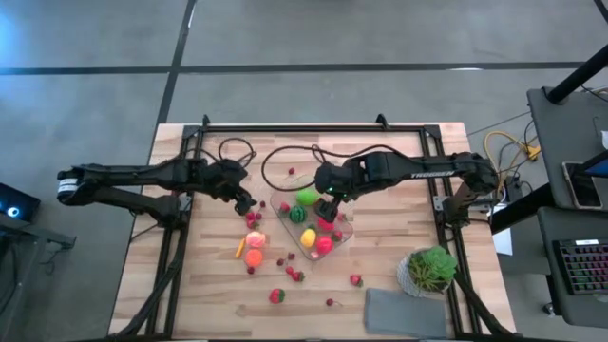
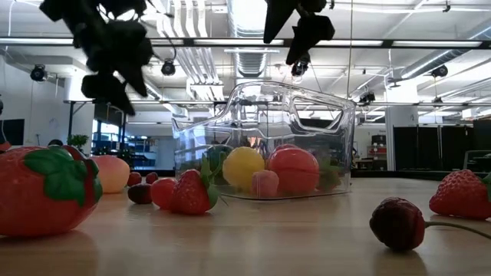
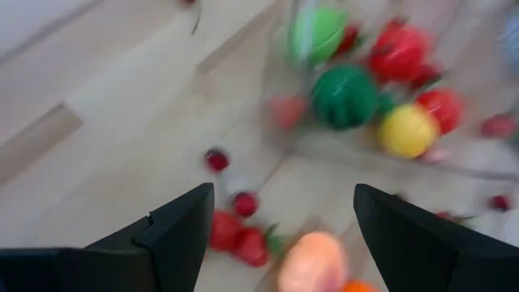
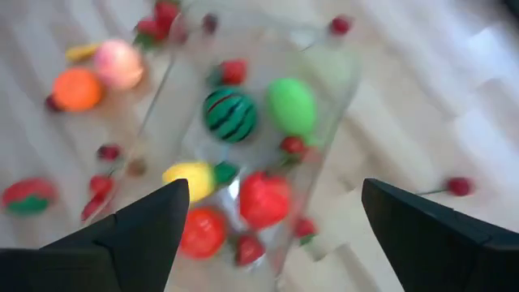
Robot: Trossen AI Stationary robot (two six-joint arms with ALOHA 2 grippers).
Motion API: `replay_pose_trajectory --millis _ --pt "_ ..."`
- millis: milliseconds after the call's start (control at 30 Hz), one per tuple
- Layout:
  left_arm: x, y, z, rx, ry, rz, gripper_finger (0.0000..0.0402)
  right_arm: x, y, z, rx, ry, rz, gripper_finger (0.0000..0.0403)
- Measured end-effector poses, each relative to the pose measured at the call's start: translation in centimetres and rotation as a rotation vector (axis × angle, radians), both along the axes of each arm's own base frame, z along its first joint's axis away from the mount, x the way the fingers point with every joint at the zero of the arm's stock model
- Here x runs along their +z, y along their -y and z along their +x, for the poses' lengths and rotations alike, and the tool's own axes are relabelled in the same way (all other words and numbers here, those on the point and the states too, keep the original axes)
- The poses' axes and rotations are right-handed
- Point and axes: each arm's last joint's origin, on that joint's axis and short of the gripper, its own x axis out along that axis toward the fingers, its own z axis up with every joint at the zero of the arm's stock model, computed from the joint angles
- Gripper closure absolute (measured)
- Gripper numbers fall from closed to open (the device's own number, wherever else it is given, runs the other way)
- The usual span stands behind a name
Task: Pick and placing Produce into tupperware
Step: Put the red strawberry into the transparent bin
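The clear tupperware point(image 1: 285, 211) stands at mid-table, and inside it are a green lime point(image 4: 292, 105), a small watermelon point(image 4: 229, 113), a yellow lemon point(image 4: 188, 178) and red pieces. More produce lies on the wood to its left: a peach point(image 1: 256, 240), an orange point(image 1: 253, 257) and strawberries point(image 1: 253, 218). My right gripper point(image 1: 328, 207) hangs open above the tub's inside, nothing between its fingers point(image 4: 276, 235). My left gripper point(image 1: 245, 202) is open and tipped down over the strawberries beside the tub's left wall, apart from them point(image 3: 276, 235).
A tomato-like piece point(image 1: 276, 295), a cherry point(image 1: 331, 302) and a strawberry point(image 1: 355, 279) lie toward the near edge. A potted green plant point(image 1: 429, 269) and a flat grey cloth point(image 1: 406, 312) sit at the near right. Black cables point(image 1: 237, 150) loop along the far side.
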Motion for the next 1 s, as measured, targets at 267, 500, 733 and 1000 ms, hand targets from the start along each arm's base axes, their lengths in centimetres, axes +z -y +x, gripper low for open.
replay_pose_trajectory --millis 267,500,733,1000 --pt "-4.3 1.0 0.8 -0.434 -0.189 0.148 0.012 1.2 0.9 -0.9 -0.042 0.034 -0.047 0.0044" --pt "-7.1 1.1 1.7 -0.643 -0.332 0.218 0.012 1.3 0.9 -1.0 -0.03 0.033 -0.05 0.0044" --pt "-8.6 0.7 2.7 -0.778 -0.463 0.353 0.012 1.3 1.2 -1.0 -0.012 0.022 -0.064 0.0044" --pt "-9.6 0.4 3.4 -0.789 -0.544 0.441 0.0121 1.1 1.3 -1.5 0.005 -0.037 -0.114 0.0044"
